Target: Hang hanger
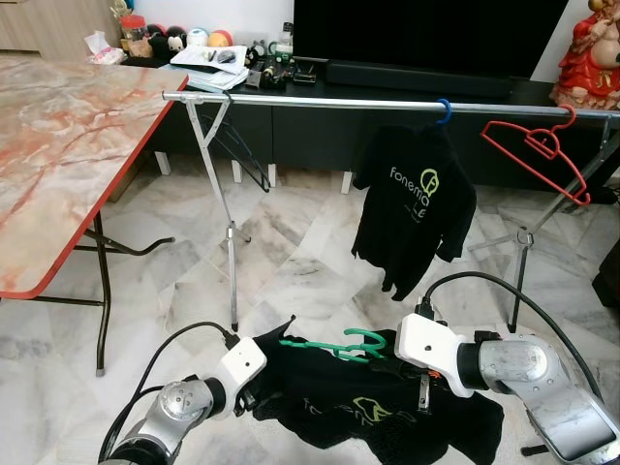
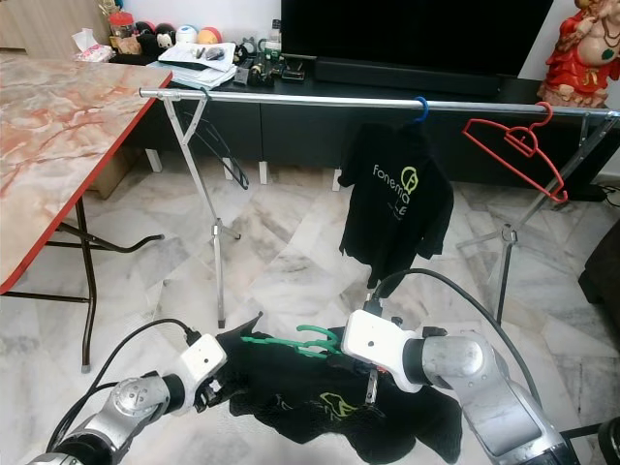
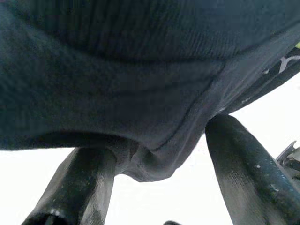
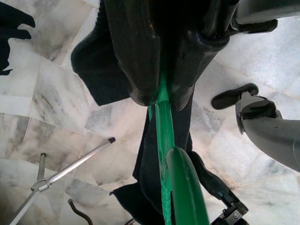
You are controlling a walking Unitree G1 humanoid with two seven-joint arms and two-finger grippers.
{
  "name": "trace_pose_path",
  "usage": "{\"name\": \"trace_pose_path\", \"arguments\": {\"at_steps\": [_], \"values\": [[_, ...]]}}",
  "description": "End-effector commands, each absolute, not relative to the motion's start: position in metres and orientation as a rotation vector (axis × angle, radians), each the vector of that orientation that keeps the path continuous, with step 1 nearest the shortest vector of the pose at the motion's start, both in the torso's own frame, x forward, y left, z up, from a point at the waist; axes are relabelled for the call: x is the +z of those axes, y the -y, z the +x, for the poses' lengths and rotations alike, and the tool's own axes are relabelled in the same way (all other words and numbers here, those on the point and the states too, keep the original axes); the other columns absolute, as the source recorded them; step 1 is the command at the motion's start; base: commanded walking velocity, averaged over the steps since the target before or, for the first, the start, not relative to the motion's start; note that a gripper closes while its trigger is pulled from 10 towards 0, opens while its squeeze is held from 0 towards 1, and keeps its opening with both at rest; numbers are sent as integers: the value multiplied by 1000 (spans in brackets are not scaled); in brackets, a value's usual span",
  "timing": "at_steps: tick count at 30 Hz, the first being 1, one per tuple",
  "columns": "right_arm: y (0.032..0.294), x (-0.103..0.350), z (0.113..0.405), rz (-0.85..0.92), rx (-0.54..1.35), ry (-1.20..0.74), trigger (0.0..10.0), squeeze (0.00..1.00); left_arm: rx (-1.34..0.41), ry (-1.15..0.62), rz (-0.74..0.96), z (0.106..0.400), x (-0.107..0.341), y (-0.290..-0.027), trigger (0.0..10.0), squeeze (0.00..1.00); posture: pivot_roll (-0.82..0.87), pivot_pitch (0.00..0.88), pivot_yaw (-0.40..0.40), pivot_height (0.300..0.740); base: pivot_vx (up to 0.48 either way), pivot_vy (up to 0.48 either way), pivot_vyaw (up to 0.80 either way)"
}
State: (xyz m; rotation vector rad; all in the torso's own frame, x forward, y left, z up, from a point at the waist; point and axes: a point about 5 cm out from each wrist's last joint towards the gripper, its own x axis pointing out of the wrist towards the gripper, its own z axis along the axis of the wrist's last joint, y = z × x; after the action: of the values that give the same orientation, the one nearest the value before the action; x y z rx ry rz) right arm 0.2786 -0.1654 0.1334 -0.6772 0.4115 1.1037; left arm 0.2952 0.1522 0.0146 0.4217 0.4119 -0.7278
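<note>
Low in front of the robot, above the pale marble floor, a thin green plastic hanger lies nearly level with a black T-shirt with a yellow-green printed logo draped from it; the cloth sags down toward the floor. The hanger's curved hook sits at its middle, just beside the right gripper. In the right wrist view the green bar runs straight out from between that gripper's two black fingers, which are closed tight on it, with the dark cloth hanging just behind and below. The left gripper is at the shirt's left edge: its two black fingers stand apart with a fold of the black fabric bunched between them and touching both, though whether they pinch it firmly cannot be told.

Beyond, a long silver metal clothes rail on folding legs crosses the scene. A second black T-shirt with the same logo hangs from it on a blue hanger hook, and a bare red wire-frame hanger hangs tilted farther to the right. A red-edged marble-patterned table stands at the left.
</note>
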Motion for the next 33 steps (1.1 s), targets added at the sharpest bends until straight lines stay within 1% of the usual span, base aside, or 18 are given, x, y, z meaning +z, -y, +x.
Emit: {"name": "trace_pose_path", "arguments": {"at_steps": [1,2,3,4,12,20,27,33], "values": [[167,145,278,-678,1095,-364,10000,0,-726,-447,438,293,10,-153,10000,0,-24,120,-42,740,0,0,0],[167,145,278,-679,1095,-364,10000,0,-718,-453,441,293,9,-154,7451,0,-25,120,-42,740,0,0,0],[167,145,278,-678,1094,-364,10000,0,-683,-461,439,292,7,-158,588,0,-25,120,-42,740,0,0,0],[167,145,278,-678,1094,-364,10000,0,-673,-464,436,292,7,-159,0,0,-23,120,-42,740,0,0,0],[165,145,278,-674,1097,-360,10000,0,-625,-463,428,292,5,-162,0,0,-24,115,-41,740,0,0,0],[165,145,278,-671,1099,-360,10000,0,-609,-460,422,293,5,-159,0,0,-27,115,-41,740,0,0,0],[164,145,277,-667,1106,-360,10000,0,-594,-435,405,295,8,-156,0,0,-26,118,-42,740,0,0,0],[163,143,276,-662,1112,-363,10000,0,-548,-379,378,302,16,-155,0,0,-24,119,-41,740,0,0,0]]}}
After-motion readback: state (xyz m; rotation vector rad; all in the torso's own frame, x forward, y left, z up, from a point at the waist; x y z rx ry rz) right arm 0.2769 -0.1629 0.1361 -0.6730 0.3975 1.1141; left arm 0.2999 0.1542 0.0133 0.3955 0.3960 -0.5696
